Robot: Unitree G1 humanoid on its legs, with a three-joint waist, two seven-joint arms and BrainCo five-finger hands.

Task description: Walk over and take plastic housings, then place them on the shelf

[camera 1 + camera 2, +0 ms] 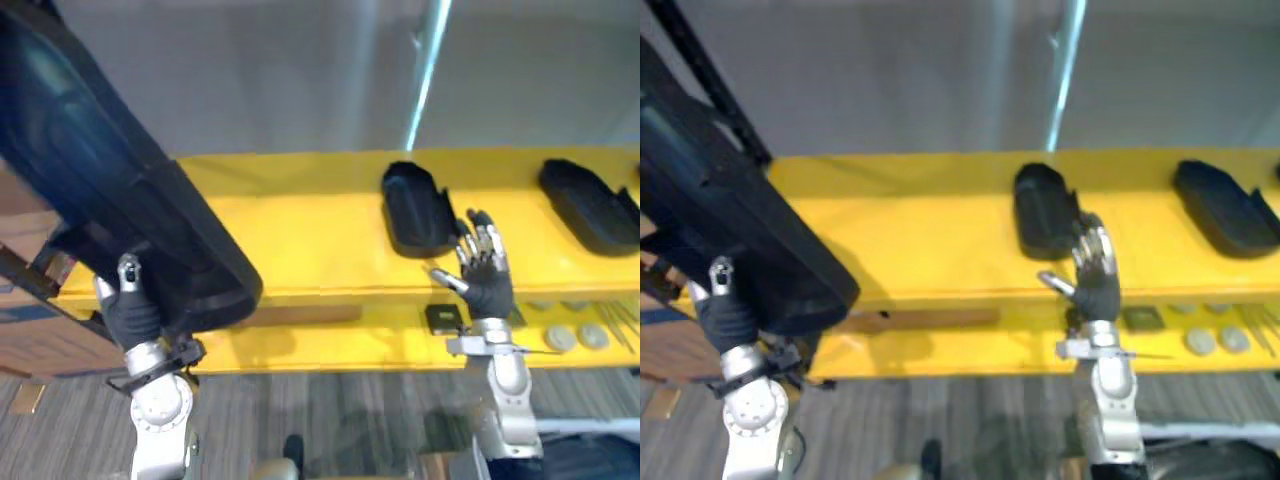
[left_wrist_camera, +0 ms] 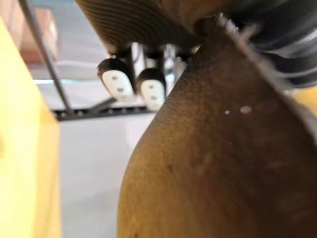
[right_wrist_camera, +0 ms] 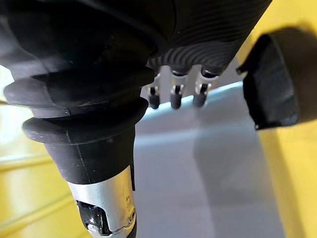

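Gripping from below, our left hand [image 1: 130,312] has its thumb and fingers curled round the lower edge of a large black plastic housing [image 1: 110,190], which tilts up and away to our left, just short of the yellow shelf [image 1: 310,235]. Our right hand [image 1: 487,275] is raised in front of the shelf with fingers spread and straight, holding nothing. Just beyond its fingertips a second black housing [image 1: 415,208] lies on the shelf's upper level, and a third housing [image 1: 590,205] lies well apart to the right. On the lower level we see a small dark square part [image 1: 443,318] and some pale round discs [image 1: 575,337].
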